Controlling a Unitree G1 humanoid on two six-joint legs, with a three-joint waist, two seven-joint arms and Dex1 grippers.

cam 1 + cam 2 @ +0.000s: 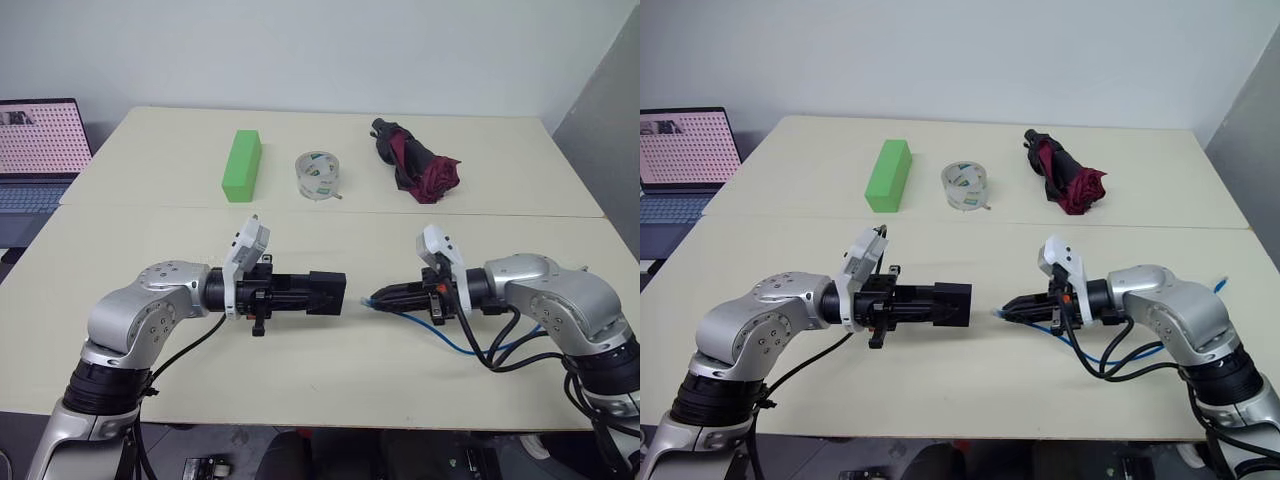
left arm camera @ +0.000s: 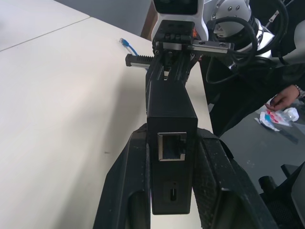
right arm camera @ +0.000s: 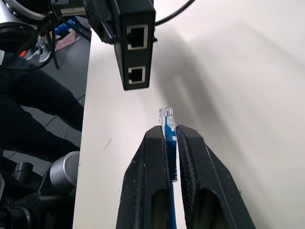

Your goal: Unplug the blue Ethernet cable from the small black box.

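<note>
left end effector (image 1: 335, 291): level, pointing right, clamped on small black box (image 2: 170, 125), ports empty | right end effector (image 1: 375, 298): angled slightly down, pointing left, pinching the clear plug of blue Ethernet cable (image 3: 167, 129) | plug free, facing the box across a small gap above the surface (image 1: 330, 370) | cable trails right behind the arm
</note>
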